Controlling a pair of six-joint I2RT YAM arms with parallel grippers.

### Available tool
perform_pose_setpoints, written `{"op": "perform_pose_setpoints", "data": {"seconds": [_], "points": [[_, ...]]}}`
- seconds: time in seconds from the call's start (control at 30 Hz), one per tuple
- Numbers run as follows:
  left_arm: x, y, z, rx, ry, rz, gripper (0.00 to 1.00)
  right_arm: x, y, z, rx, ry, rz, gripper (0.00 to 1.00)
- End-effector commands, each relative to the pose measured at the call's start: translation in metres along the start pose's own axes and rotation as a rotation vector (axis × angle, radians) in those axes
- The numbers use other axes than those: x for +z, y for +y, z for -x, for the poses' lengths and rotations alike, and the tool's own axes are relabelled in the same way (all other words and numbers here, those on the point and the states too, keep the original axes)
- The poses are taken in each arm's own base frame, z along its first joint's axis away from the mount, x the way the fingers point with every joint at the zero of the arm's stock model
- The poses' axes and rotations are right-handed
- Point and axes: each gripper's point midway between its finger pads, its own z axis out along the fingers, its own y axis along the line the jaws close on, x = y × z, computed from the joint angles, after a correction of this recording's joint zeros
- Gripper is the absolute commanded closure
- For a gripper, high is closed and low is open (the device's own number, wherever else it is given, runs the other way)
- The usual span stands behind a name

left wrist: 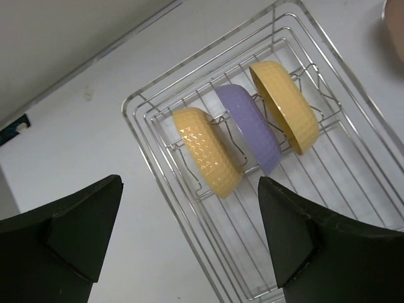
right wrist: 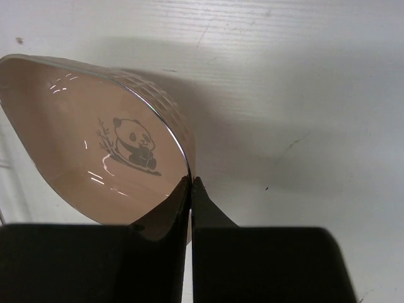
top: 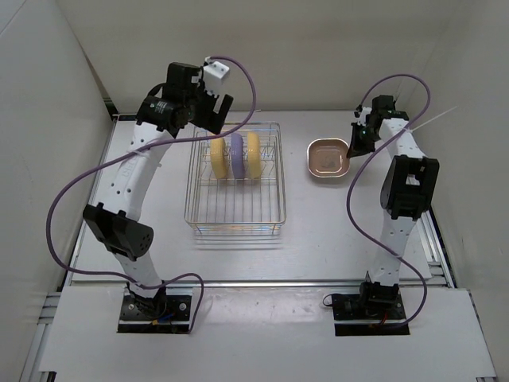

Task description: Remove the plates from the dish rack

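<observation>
**A:** Where are the plates?

**B:** 3 stand on edge in the silver wire dish rack (top: 235,203), between its divider wires. There is a yellow textured plastic plate (top: 216,157) on the left, a purple plastic plate (top: 236,155) in the middle and a second yellow plate (top: 253,153) on the right. The tan-pink rounded-square plate (top: 326,157) is held just above the white table (top: 318,239), to the right of the rack and apart from it.

**A:** And the claws?

**B:** The left gripper (top: 213,111) is spread wide and empty, above the rack's far left corner. The right gripper (right wrist: 191,184) is closed. The tan-pink plate's rim runs into the seam between its fingers, so I read it as pinching that rim.

**A:** How will the plates handle?

**B:** Light, stiff, thin-walled and glossy, I'd judge, so probably slippery. Each one's upper rim stands above the dividers. Pinch across the wall there and lift straight up, so nothing snags on the wires.

**A:** What does each view add?

**B:** Only the right wrist view shows the panda picture (right wrist: 132,144) inside the tan-pink plate and the rim meeting the fingers. The left wrist view shows the quilted yellow backs and how the 3 sit in the dividers. The top view alone shows both arms and the rack's place on the table.
</observation>
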Motion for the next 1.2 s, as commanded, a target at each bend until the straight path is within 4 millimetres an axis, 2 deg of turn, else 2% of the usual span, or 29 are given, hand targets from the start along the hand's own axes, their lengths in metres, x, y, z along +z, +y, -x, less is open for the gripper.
{"op": "perform_pose_setpoints", "data": {"seconds": [0.0, 0.03, 0.1, 0.13, 0.2, 0.23, 0.37, 0.53, 0.63, 0.67, 0.7, 0.77, 0.87, 0.93, 0.97, 1.0, 1.03, 1.07, 1.1, 1.17], "points": [[-0.037, -0.009, 0.018, -0.101, -0.096, -0.136, 0.01, -0.004, 0.004, 0.016, -0.013, -0.018, 0.028, 1.00], [-0.034, -0.013, 0.013, -0.102, -0.083, -0.154, 0.01, -0.001, 0.003, 0.016, -0.020, -0.009, 0.028, 1.00], [-0.039, -0.008, 0.009, -0.124, -0.084, -0.156, 0.01, 0.006, -0.006, 0.013, -0.005, 0.012, 0.014, 1.00], [-0.033, -0.012, 0.003, -0.126, -0.069, -0.175, 0.01, 0.004, -0.006, 0.016, -0.020, 0.002, 0.014, 1.00], [-0.040, -0.012, 0.002, -0.124, -0.081, -0.172, 0.01, 0.013, -0.009, 0.008, -0.024, 0.033, 0.016, 1.00], [-0.037, -0.016, -0.003, -0.126, -0.066, -0.188, 0.01, 0.009, -0.009, 0.016, -0.031, 0.012, 0.015, 1.00], [-0.042, -0.012, -0.002, -0.129, -0.080, -0.177, 0.01, 0.023, -0.011, 0.007, -0.018, 0.050, 0.026, 0.99], [-0.048, -0.014, -0.001, -0.137, -0.090, -0.185, 0.01, 0.027, -0.012, 0.009, -0.006, 0.049, 0.026, 0.89], [-0.045, -0.014, -0.008, -0.154, -0.071, -0.191, 0.01, 0.029, -0.012, 0.010, -0.006, 0.049, 0.026, 0.85], [-0.043, -0.015, -0.012, -0.155, -0.060, -0.193, 0.01, 0.029, -0.012, 0.010, -0.006, 0.049, 0.026, 0.82], [-0.046, -0.014, -0.010, -0.154, -0.069, -0.191, 0.01, 0.029, -0.012, 0.010, -0.006, 0.049, 0.026, 0.72], [-0.045, -0.011, -0.014, -0.160, -0.059, -0.185, 0.01, 0.027, -0.012, 0.013, -0.009, 0.039, 0.025, 0.71], [-0.044, -0.009, -0.018, -0.179, -0.060, -0.192, 0.01, 0.008, -0.008, 0.027, -0.024, -0.004, 0.014, 0.64], [-0.044, -0.004, -0.022, -0.203, -0.059, -0.189, 0.01, -0.017, -0.008, 0.040, -0.033, -0.058, -0.004, 0.50], [-0.044, -0.011, -0.028, -0.218, -0.047, -0.217, 0.01, -0.027, -0.005, 0.043, -0.037, -0.070, -0.005, 0.41], [-0.040, -0.005, -0.028, -0.235, -0.060, -0.211, 0.01, -0.048, 0.000, 0.050, -0.049, -0.108, -0.017, 0.31], [-0.039, -0.004, -0.031, -0.248, -0.064, -0.236, 0.01, -0.060, 0.004, 0.055, -0.058, -0.135, -0.019, 0.09], [-0.037, -0.004, -0.032, -0.269, -0.063, -0.250, 0.01, -0.072, 0.008, 0.056, -0.071, -0.146, -0.020, 0.00], [-0.034, -0.006, -0.038, -0.301, -0.053, -0.267, 0.01, -0.097, 0.018, 0.057, -0.081, -0.174, -0.010, 0.00], [-0.032, -0.004, -0.034, -0.339, -0.078, -0.329, 0.01, -0.118, 0.030, 0.050, -0.099, -0.180, 0.019, 0.00]]}}
